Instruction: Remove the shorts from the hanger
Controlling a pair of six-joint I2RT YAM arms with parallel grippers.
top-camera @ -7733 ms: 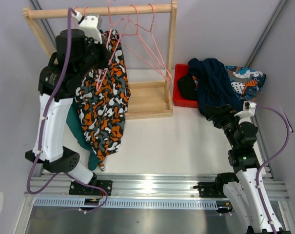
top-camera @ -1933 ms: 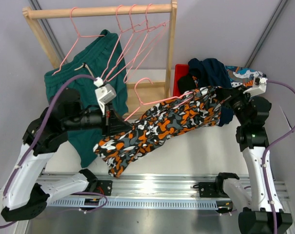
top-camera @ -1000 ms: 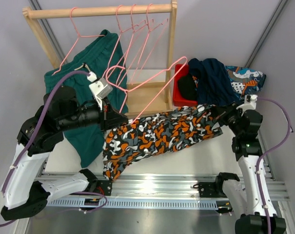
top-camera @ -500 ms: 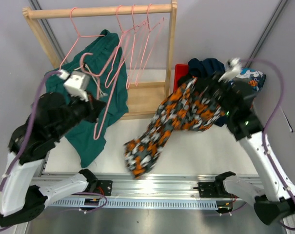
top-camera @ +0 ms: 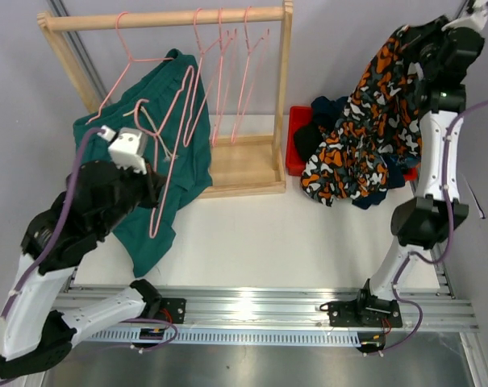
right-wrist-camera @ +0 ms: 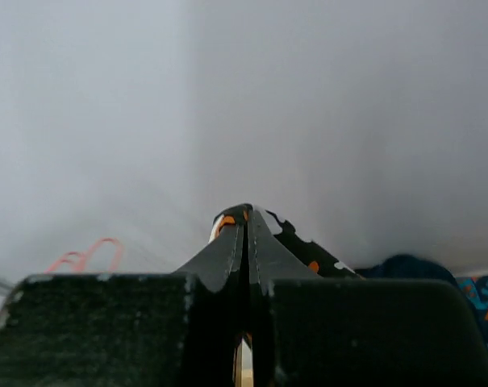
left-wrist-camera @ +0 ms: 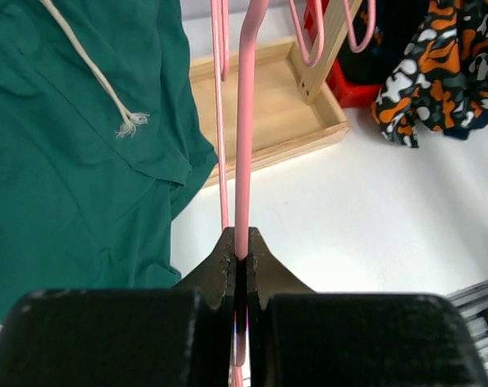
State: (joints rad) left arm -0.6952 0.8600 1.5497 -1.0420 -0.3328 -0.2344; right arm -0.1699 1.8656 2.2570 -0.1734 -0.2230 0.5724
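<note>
Both claws are pressing together on something: the left claw [left-wrist-camera: 242, 260] is pinching the thin bar of a pink hanger [left-wrist-camera: 245, 121] between its fingers, with no gap showing around it; the right claw [right-wrist-camera: 245, 242] is squeezing a fold of the camo shorts [top-camera: 364, 121], and a scrap of orange, black and white cloth is peeking out past its closed tips in the right wrist view.

The right arm is reaching high at the far right of the table; the camo shorts are hanging from it in one long drape, with no hanger in them; their lower end is dangling over the red bin [top-camera: 295, 165] and hiding much of the pile there, though whether it is touching that pile cannot be told. The black shorts [top-camera: 308, 143] are showing at the bin's left end; the navy shorts [top-camera: 334, 106] are poking out from behind the camo cloth; in the right wrist view a corner of the blue patterned shorts [right-wrist-camera: 484, 302] is showing at the lower right.

The held hanger is carrying nothing and is hanging off the rail, in front of the teal-green shorts [top-camera: 106, 133]; those are hanging on another pink hanger from the left part of the wooden rail [top-camera: 90, 22], with a white drawstring [left-wrist-camera: 90, 76] trailing down over the cloth. Several empty hangers [top-camera: 227, 81] are hanging further right on the rail; the rack's wooden base tray [top-camera: 244, 165] is sitting on the white table [top-camera: 268, 234].
</note>
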